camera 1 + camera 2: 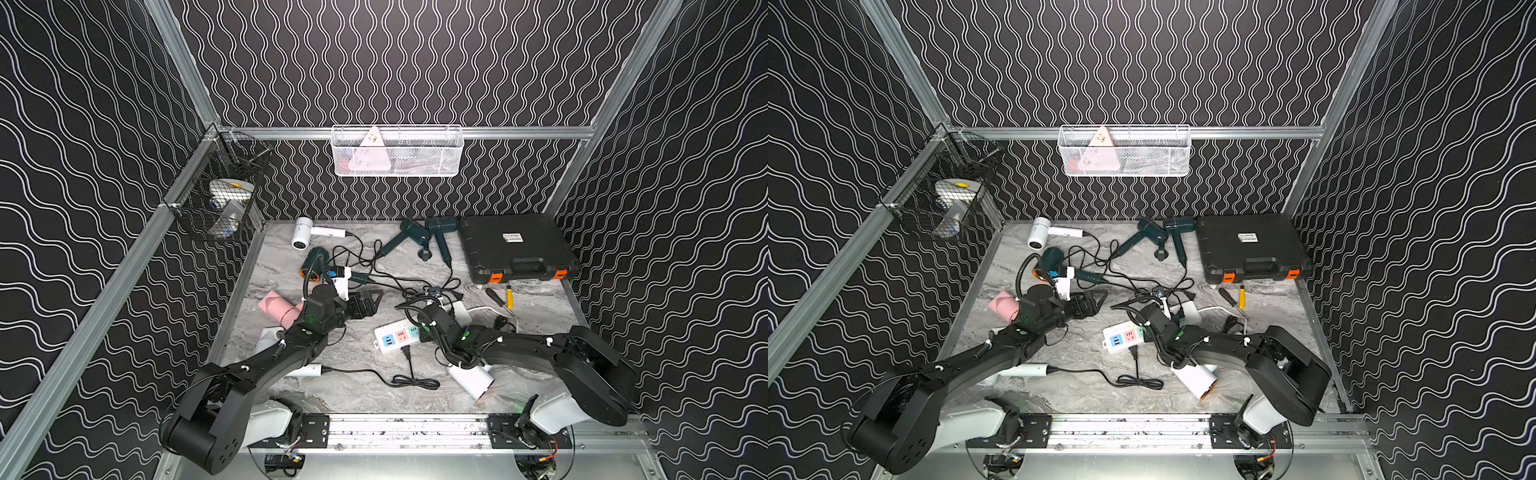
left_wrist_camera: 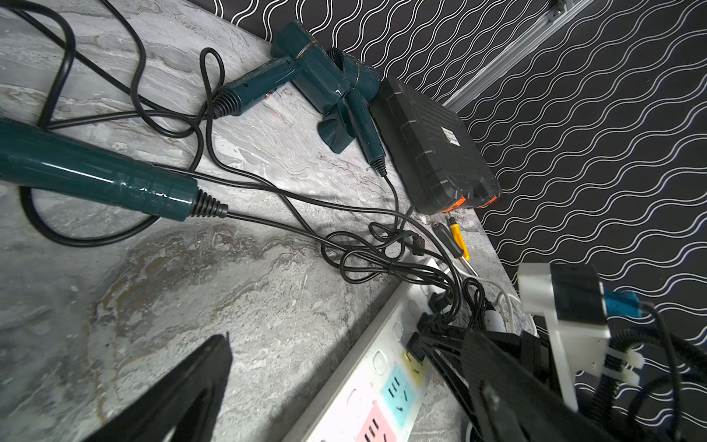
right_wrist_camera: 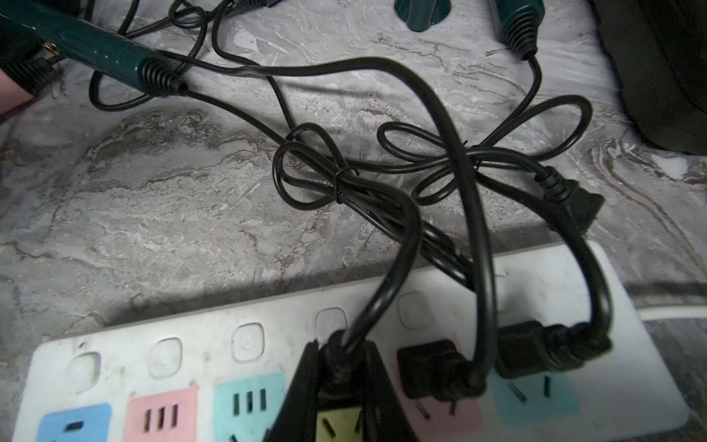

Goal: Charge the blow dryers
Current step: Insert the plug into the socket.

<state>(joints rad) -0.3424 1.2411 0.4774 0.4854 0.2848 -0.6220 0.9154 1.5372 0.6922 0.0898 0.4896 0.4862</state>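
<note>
In a top view the copper-ringed teal blow dryer (image 1: pixel 314 261) lies at 10 o'clock on the tabletop (image 1: pixel 345 361), handle toward 3 o'clock, by the wide-open left claw (image 1: pixel 368 305); the left wrist view crops its handle; in the right wrist view the right claw (image 3: pixel 340 346) clamps a plug (image 3: pixel 338 373) over the power strip (image 3: pixel 554 275) amid tangled cords (image 3: pixel 440 114).

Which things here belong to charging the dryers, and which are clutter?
Job: dark teal T-shaped blow dryers; white blow dryers; pink blow dryer; white power strip with coloured sockets; black cord plug.
Clutter: black plastic case with orange latches; yellow-handled screwdriver; wire baskets.
</note>
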